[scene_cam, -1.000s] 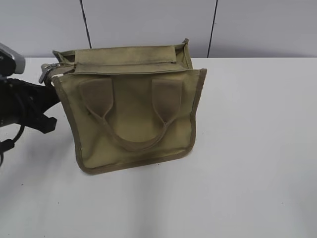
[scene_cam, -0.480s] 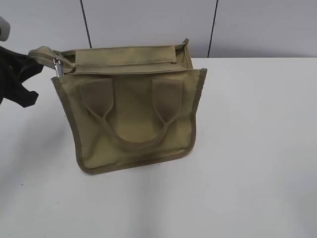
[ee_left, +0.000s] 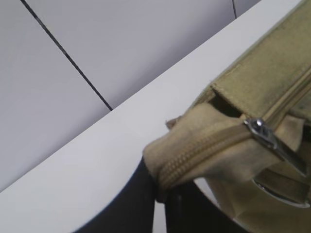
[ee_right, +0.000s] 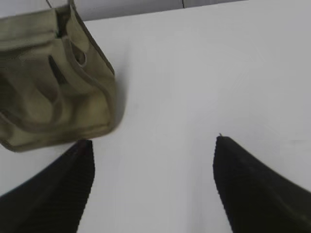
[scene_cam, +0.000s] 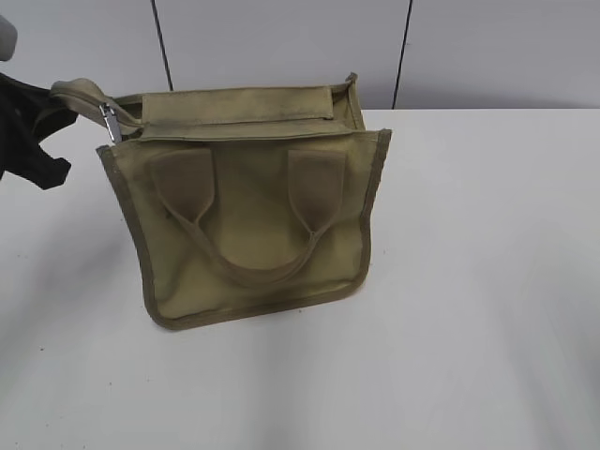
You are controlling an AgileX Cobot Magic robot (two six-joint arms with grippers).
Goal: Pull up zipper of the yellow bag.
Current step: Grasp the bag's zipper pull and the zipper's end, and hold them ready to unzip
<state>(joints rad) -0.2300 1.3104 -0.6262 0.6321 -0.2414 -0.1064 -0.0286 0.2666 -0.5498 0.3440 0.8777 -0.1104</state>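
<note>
The yellow bag [scene_cam: 253, 216], an olive-khaki canvas tote with two looped handles, stands on the white table; it also shows in the right wrist view [ee_right: 48, 77]. The zipper [scene_cam: 234, 120] runs along its top band. The silver pull tab [scene_cam: 110, 122] sits at the band's left end and shows in the left wrist view [ee_left: 272, 143]. My left gripper [scene_cam: 56, 108] is shut on the zipper tape's free end [ee_left: 194, 150], holding it out to the left of the bag. In the left wrist view the jaws [ee_left: 163, 194] pinch that tape. My right gripper [ee_right: 150, 150] is open and empty, above bare table right of the bag.
The white table [scene_cam: 469, 281] runs to a grey panelled wall [scene_cam: 281, 47] just behind the bag. The right arm is out of the exterior view.
My left gripper has risen and moved left from beside the bag's left edge. The zipper tape's end now stretches out up and left. The bag has not moved.
</note>
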